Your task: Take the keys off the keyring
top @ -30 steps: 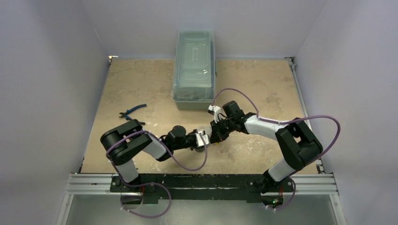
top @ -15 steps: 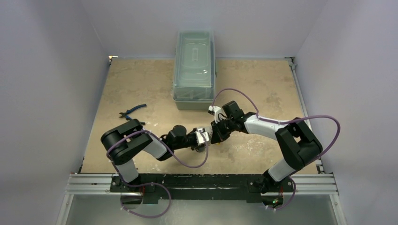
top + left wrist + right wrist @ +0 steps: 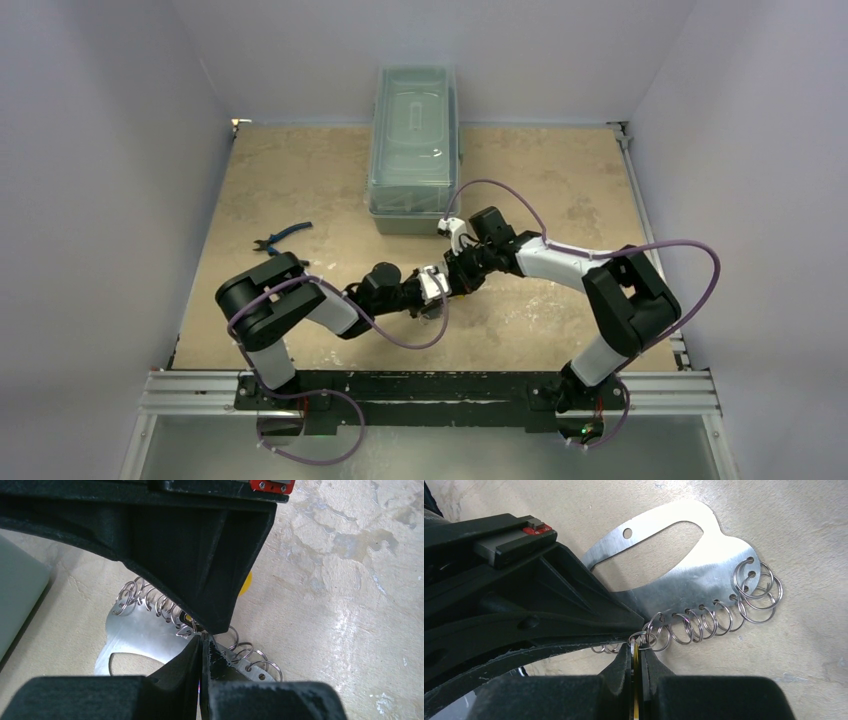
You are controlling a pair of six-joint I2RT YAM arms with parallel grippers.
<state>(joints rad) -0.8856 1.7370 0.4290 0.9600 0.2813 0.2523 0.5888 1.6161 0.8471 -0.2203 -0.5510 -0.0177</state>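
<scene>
I see the left jaws clenched on the keyring (image 3: 714, 570) rim; right jaws grasp the yellow key (image 3: 245, 583), the bin (image 3: 413, 140) at 12 o'clock.

On my feed the keyring (image 3: 704, 575) reads as flat sheet metal, silvery, with a brushed, faintly streaked sheen; the small rings (image 3: 719, 617) threaded along its edge are bright polished wire, catching sharper glints; the yellow-headed key (image 3: 245, 582) shows only a smooth yellow patch, too blurred for me to call the finish; left gripper (image 3: 201, 646) is matt black plastic, slightly grainy at the tips; right gripper (image 3: 638, 647) the same dull black; the table (image 3: 340, 580) is beige and blotchy, smooth enough to throw a soft glare; far back, the box (image 3: 414, 130) is translucent grey-green plastic; the cables (image 3: 690, 260) wear smooth purple sheathing.
</scene>
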